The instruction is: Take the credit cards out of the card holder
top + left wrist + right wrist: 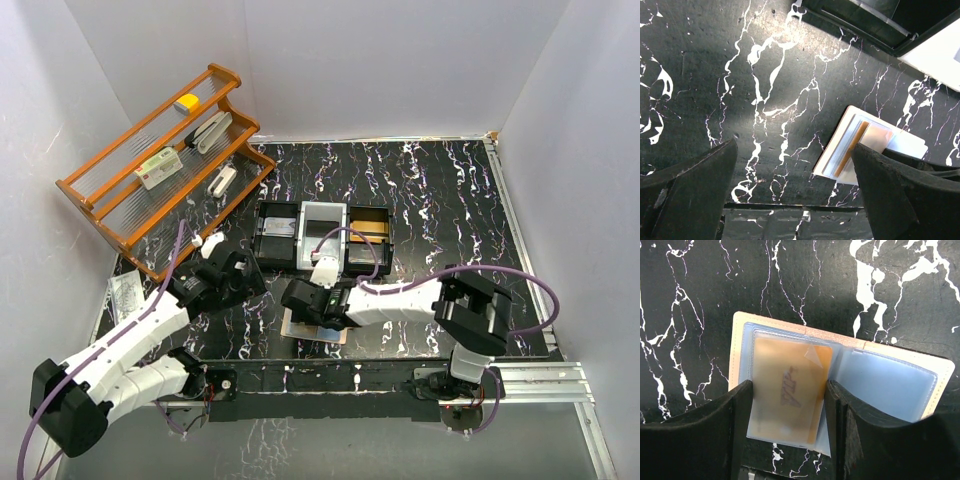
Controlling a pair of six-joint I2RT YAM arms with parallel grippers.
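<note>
White walls (400, 60) box in a black, white-veined marble-look surface (450, 200). The beige card holder (318, 333) lies open by its near edge.

Left wrist: the left fingers (690, 190) are wide apart, just beside the card holder.

Right wrist: the right fingers (715, 430) flank an orange card (790, 390) under a clear sleeve, its print unreadable. Whether they pinch it I cannot tell.

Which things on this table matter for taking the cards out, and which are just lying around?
In the job: card holder, lying open; orange card in its clear sleeve; right gripper straddling that card.
Lying about: three-compartment tray; wooden rack of small items; left gripper, open, holding nothing.
</note>
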